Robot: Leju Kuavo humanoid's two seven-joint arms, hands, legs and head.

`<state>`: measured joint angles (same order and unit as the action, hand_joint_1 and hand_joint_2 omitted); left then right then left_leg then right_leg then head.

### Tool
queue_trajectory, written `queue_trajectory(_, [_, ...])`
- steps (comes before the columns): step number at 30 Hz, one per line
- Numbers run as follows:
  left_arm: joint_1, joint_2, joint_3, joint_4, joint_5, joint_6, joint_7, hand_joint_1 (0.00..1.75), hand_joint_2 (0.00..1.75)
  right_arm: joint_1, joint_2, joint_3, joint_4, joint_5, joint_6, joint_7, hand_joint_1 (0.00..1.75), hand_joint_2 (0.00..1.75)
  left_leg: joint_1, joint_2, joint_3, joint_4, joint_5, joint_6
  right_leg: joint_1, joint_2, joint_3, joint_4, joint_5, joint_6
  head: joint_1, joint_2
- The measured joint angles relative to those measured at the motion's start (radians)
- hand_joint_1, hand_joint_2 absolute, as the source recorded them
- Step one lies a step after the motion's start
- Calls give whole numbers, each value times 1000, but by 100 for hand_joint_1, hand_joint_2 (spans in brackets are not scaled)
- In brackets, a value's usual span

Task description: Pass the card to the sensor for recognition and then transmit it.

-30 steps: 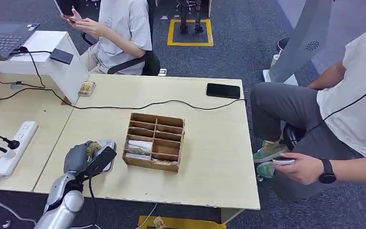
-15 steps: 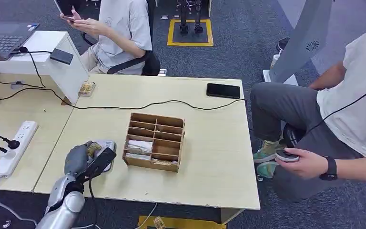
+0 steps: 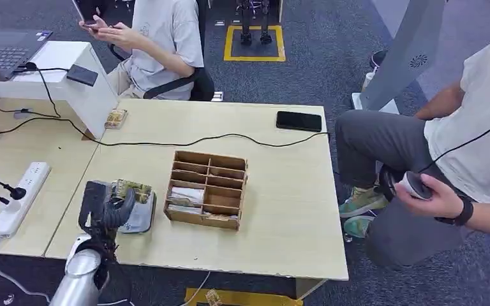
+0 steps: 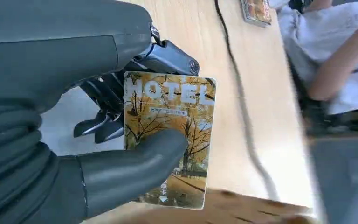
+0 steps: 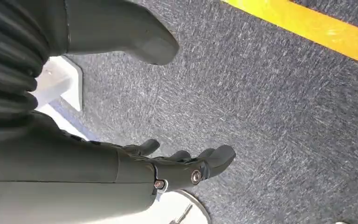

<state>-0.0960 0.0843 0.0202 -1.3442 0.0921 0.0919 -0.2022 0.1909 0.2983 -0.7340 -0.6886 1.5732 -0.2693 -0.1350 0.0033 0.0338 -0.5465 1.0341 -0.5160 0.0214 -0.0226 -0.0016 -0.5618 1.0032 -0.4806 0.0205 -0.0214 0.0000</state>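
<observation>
My left hand [image 3: 104,208] is raised at the table's front left and pinches a hotel card [image 3: 132,189] printed with yellow autumn trees. In the left wrist view the thumb [image 4: 135,161] presses the card [image 4: 177,112] against the dark fingers behind it. The card is held just above the grey sensor pad [image 3: 142,218], which lies flat on the table beside the wooden box. My right hand [image 5: 135,163] hangs over dark carpet, holding nothing, with its fingers apart.
A wooden divided box [image 3: 207,189] stands right of the sensor. A black cable [image 3: 185,141] crosses the table, with a phone [image 3: 299,121] at the far right. A power strip [image 3: 20,197] lies at left. One person [image 3: 466,140] sits at right, another [image 3: 159,38] behind the table.
My left hand has turned upright and lifted, and the card now stands above the sensor pad. The person at right has raised a hand that holds a small device.
</observation>
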Motion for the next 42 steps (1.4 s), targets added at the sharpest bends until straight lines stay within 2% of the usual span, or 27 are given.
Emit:
queue_trajectory(4, [-4,-7,5,-62,70,11,-28,175,175,-21,-10,0,57,0,-37,2,0,175,0,0,0,0,0,0,0,0,0,0,0,0,-1,0])
queue_trajectory(8, [-28,-10,5,-100,-36,116,-127,175,175,-36,-18,2,95,0,-46,12,0,175,0,0,0,0,0,0,0,0,0,0,0,0,-1,0])
queue_trajectory(13, [-79,-10,5,-116,-125,187,-146,175,175,-53,-25,16,130,0,-56,21,0,175,0,0,0,0,0,0,0,0,0,0,0,0,0,0])
queue_trajectory(16, [-125,-3,5,-112,-280,286,-161,175,175,-69,-35,31,165,0,-78,21,0,175,0,0,0,0,1,0,0,0,0,0,0,0,0,0])
queue_trajectory(18, [-162,20,-1,-95,-500,417,-163,175,175,-87,-48,49,200,0,-95,21,0,175,0,1,0,0,1,0,0,1,0,0,0,0,0,0])
queue_trajectory(20, [-205,47,-6,-61,-656,496,-155,175,175,-109,-66,68,247,0,-108,22,0,175,0,0,0,0,1,0,0,0,0,0,0,0,0,0])
queue_trajectory(22, [-247,74,-10,-13,-773,542,-144,175,175,-132,-83,83,289,0,-118,24,0,175,0,1,1,0,1,0,0,1,0,0,1,-1,-1,0])
queue_trajectory(25, [-312,106,-20,60,-820,544,-128,175,175,-157,-103,103,342,-3,-133,29,0,175,0,1,1,0,2,0,0,1,0,0,1,-1,0,0])
queue_trajectory(30, [-380,111,-36,133,-833,541,-111,175,175,-168,-128,125,401,-4,-158,42,0,175,0,1,0,0,2,0,0,1,-1,0,1,-1,-1,0])
queue_trajectory(42, [-426,98,-95,171,-785,484,-93,175,175,-169,-154,142,458,-22,-197,20,0,175,0,1,0,0,2,0,0,1,-1,0,1,-1,0,0])
